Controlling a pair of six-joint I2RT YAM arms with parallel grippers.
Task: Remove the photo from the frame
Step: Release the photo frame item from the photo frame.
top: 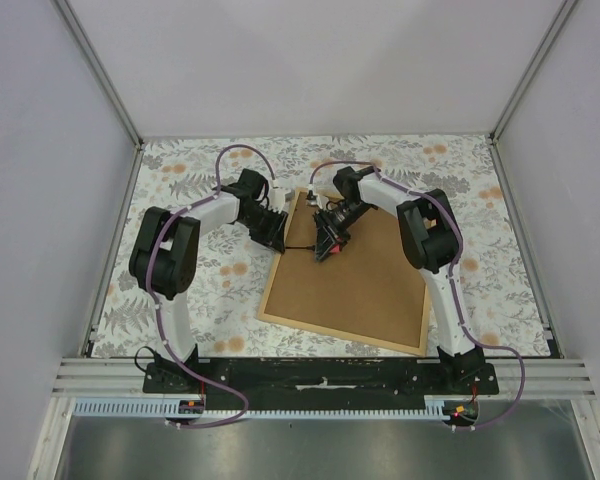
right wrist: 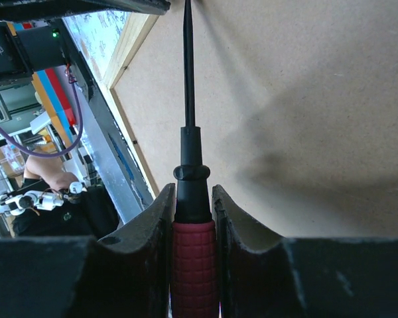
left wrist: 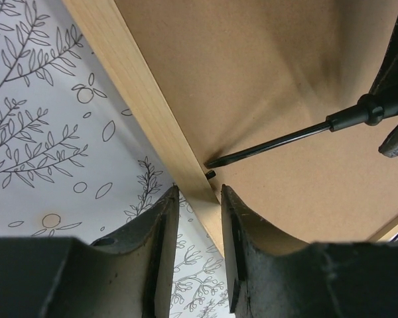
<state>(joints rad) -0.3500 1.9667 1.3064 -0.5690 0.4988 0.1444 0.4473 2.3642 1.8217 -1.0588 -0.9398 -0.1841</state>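
I can't see the photo in any view. The frame [top: 350, 275] lies back-up on the floral cloth [top: 200, 290] between the arms, turned a little askew, so only its brown board [left wrist: 272, 79] and tan strip [left wrist: 139, 86] show. Whatever the frame holds is under that board.

The left gripper [left wrist: 199, 195] sits at the frame's left edge about midway along it. Its fingers are closed onto the strip, one on the cloth side and one on the board side.

The right gripper [right wrist: 194, 192] is clamped on the red handle of a screwdriver [right wrist: 189, 99]. My own fingers hide most of the handle.

From the left wrist, the tip sits at a small dark tab [left wrist: 211, 175] against the strip's inner edge. The tab is too small to make out further.
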